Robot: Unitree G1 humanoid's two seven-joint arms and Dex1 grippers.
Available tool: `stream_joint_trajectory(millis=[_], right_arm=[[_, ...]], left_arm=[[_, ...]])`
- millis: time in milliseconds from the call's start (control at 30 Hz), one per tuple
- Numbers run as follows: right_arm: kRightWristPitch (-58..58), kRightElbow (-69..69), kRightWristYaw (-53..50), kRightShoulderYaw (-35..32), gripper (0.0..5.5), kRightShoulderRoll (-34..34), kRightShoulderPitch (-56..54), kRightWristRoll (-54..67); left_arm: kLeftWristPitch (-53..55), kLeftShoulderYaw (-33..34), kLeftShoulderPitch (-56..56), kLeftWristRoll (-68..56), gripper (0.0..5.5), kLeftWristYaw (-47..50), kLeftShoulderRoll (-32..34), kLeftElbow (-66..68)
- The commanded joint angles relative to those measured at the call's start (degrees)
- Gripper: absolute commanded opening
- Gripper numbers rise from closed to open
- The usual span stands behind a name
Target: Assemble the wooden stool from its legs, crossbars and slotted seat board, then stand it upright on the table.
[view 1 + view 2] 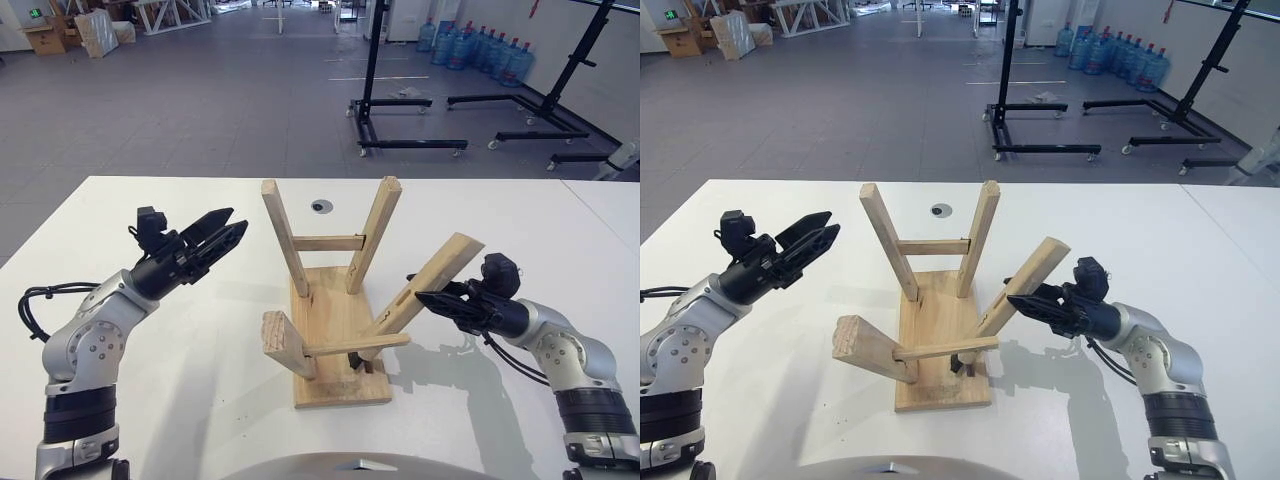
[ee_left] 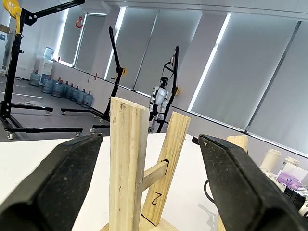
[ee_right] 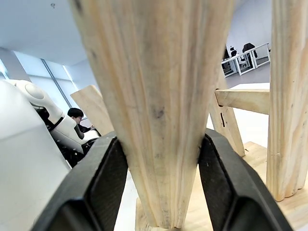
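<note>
The slotted seat board (image 1: 335,350) lies flat on the white table (image 1: 150,400). Two legs (image 1: 284,238) (image 1: 374,233) stand up from its far end, joined by a crossbar (image 1: 330,243). At the near end a third leg (image 1: 428,283) leans out to the right, not yet joined to the second crossbar (image 1: 357,346), which is fixed to a fourth leg (image 1: 286,345) tipped low at the left. My right gripper (image 1: 424,297) is shut on the leaning leg (image 3: 161,120), one finger (image 3: 98,190) on each side. My left gripper (image 1: 228,229) hangs open left of the far legs (image 2: 127,163), touching nothing.
A small round hole (image 1: 321,206) sits in the table behind the stool. Black cables (image 1: 30,305) loop beside my left arm. Another table (image 1: 612,205) adjoins at the right. Black wheeled stands (image 1: 410,140) are on the floor beyond the far edge.
</note>
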Motion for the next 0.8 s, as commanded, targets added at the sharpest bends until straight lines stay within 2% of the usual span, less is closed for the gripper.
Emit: stream_joint_trajectory(millis=[33,167,300,533,800], right_arm=[[0.3,-3.9,-0.1,-1.7,2.05,-3.4,-0.4,-0.7],[0.9,-6.2,0.8,-2.9,2.05,-6.3,-0.8,-0.5],[0.7,-6.6,2.5,-0.8,2.05,-8.0,-1.5,-2.4],[-2.1,-3.0,6.2,4.7,2.05,-8.0,-3.7,-6.8],[-8.0,-3.9,6.5,4.9,2.05,-9.2,-6.0,-10.1]], left_arm=[[0.3,0.4,-0.1,0.5,3.65,0.6,1.1,0.1],[0.0,0.5,0.2,0.6,3.65,0.9,1.0,-0.2],[-0.1,0.3,0.1,0.9,3.65,1.1,0.9,0.0],[-1.4,-0.7,-0.2,2.7,3.65,1.1,0.5,0.6],[-2.3,-0.7,1.0,3.0,3.65,1.3,-0.4,0.3]])
